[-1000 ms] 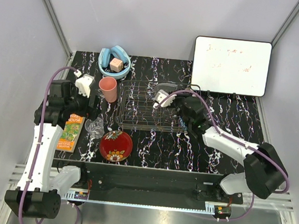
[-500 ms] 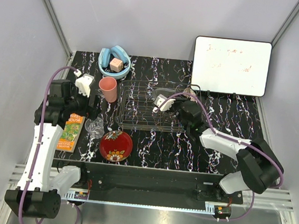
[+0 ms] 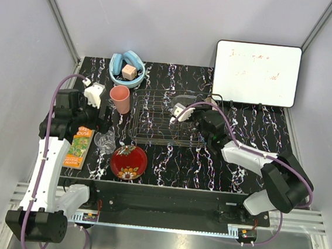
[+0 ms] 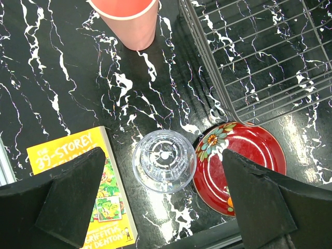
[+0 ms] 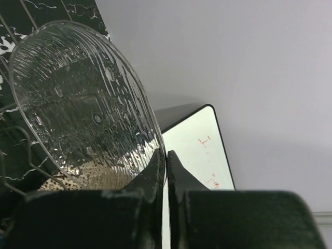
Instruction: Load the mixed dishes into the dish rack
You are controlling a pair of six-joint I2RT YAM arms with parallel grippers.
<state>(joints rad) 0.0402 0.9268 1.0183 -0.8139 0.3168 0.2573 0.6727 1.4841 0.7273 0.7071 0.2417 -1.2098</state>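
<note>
My right gripper (image 5: 166,155) is shut on the rim of the clear glass bowl (image 5: 78,98) and holds it on edge over the right part of the silver wire dish rack (image 3: 154,123); in the top view this gripper (image 3: 192,107) is above the rack. My left gripper (image 4: 162,174) is open above the clear glass tumbler (image 4: 164,161), which stands upright between its fingers (image 4: 72,192). The red floral bowl (image 4: 244,166) lies right of the tumbler, and the salmon-pink cup (image 4: 127,21) stands beyond it. The blue patterned bowl is just partly in view in the rack, beneath my right gripper. A pale speckled patch shows through the glass bowl.
A yellow book (image 3: 79,147) lies left of the tumbler (image 3: 104,142). A light-blue ring with a wooden block (image 3: 127,68) sits at the back left. A white framed whiteboard (image 3: 256,73) leans at the back right. The rack's near-left corner (image 4: 228,111) is close to the red bowl.
My right gripper has shifted slightly left and back over the rack with the glass bowl still in it. The left arm has barely moved.
</note>
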